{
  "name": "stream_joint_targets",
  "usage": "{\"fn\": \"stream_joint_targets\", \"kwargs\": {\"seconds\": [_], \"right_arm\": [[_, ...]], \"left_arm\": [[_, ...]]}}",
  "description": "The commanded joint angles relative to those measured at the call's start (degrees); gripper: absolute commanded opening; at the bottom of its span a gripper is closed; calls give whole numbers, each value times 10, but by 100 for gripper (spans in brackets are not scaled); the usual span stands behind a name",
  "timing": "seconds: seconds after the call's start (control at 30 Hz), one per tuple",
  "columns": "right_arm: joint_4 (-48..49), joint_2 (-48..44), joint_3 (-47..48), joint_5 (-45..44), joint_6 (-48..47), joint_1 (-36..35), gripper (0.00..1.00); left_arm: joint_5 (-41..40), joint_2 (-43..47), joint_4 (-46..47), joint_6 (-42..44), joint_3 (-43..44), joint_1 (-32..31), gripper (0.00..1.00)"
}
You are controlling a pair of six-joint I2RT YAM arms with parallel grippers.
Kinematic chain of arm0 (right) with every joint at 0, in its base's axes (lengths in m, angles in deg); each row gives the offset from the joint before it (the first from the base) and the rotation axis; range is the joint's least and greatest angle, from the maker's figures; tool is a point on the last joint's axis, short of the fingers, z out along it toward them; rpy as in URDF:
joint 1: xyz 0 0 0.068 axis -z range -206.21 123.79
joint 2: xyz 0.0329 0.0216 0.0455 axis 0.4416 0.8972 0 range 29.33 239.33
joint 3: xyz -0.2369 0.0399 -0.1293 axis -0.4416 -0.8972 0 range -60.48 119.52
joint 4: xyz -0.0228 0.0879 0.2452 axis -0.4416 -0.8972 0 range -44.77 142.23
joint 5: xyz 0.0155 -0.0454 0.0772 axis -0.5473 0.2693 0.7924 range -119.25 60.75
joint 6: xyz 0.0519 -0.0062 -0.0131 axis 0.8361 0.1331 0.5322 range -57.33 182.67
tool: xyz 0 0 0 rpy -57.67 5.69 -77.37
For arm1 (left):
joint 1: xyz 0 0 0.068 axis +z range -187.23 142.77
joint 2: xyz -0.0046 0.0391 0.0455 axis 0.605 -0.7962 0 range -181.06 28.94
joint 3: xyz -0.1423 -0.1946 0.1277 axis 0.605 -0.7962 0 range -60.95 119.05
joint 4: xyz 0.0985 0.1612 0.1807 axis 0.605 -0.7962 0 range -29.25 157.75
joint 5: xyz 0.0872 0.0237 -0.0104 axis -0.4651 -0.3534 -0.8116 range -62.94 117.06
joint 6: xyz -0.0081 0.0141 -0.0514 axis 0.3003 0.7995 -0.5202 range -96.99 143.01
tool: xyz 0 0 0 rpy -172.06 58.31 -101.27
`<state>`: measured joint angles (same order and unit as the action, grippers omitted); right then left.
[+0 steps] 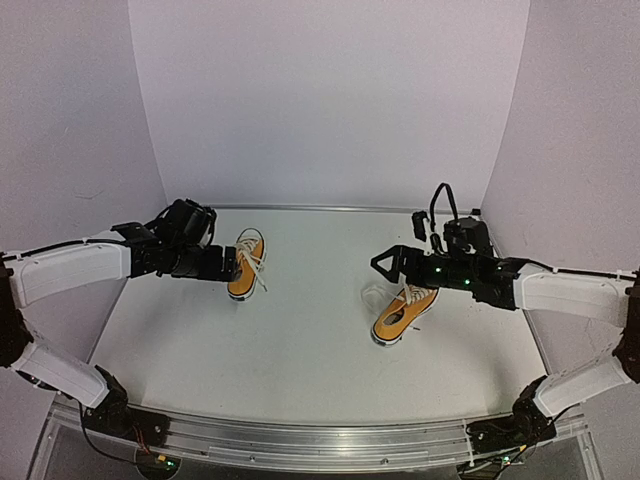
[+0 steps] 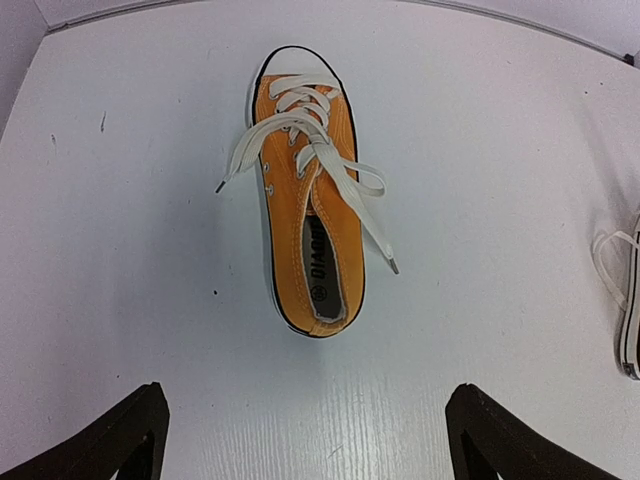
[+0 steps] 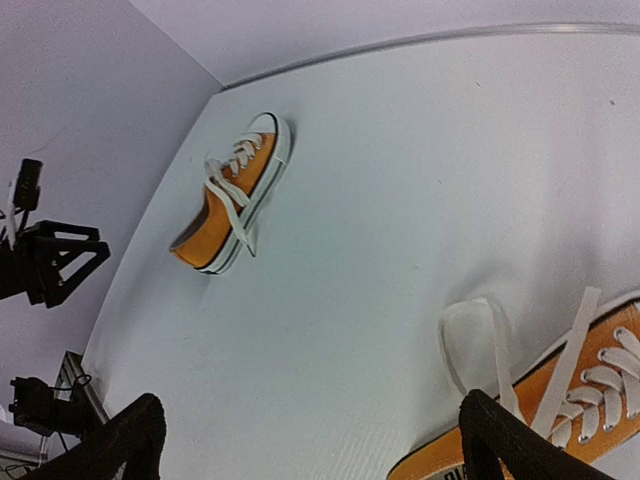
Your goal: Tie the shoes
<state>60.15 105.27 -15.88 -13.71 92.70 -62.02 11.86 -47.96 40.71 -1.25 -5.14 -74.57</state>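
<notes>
Two orange-yellow sneakers with white laces lie on the white table. The left shoe (image 1: 246,265) lies in the upper middle of the left wrist view (image 2: 308,200), toe pointing away, its laces loose with the ends trailing to both sides. My left gripper (image 1: 228,263) hovers at its heel, open and empty (image 2: 310,455). The right shoe (image 1: 403,313) shows at the bottom right of the right wrist view (image 3: 570,410), and one lace (image 3: 470,330) lies looped on the table beside it. My right gripper (image 1: 388,265) is open and empty (image 3: 310,455) above that shoe's lace end.
White walls enclose the table on the left, back and right. The right shoe's sole edge shows at the right border of the left wrist view (image 2: 630,330). The left shoe (image 3: 232,200) and the left arm's gripper (image 3: 50,265) show far off in the right wrist view.
</notes>
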Motion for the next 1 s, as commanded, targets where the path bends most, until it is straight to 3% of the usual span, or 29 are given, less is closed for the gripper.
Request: {"fn": "stream_joint_targets", "kwargs": {"seconds": [0.0,0.23,0.5,0.7,0.97], "right_arm": [[-105,38,33,-79,65,0,98],[-114,42,-25,-119,132,-1,98],[-114,132,-18,-138,145,0,92],[-110,162,-6,-139,147,-1,65],[-113,137,20,-138,107,0,11]], "left_arm": [[7,-15,20,14,24,0,100],[35,-55,59,18,27,-1,100],[47,-77,81,36,34,-1,100],[71,-75,115,47,19,-1,100],[129,-78,171,85,-5,-1,99]]}}
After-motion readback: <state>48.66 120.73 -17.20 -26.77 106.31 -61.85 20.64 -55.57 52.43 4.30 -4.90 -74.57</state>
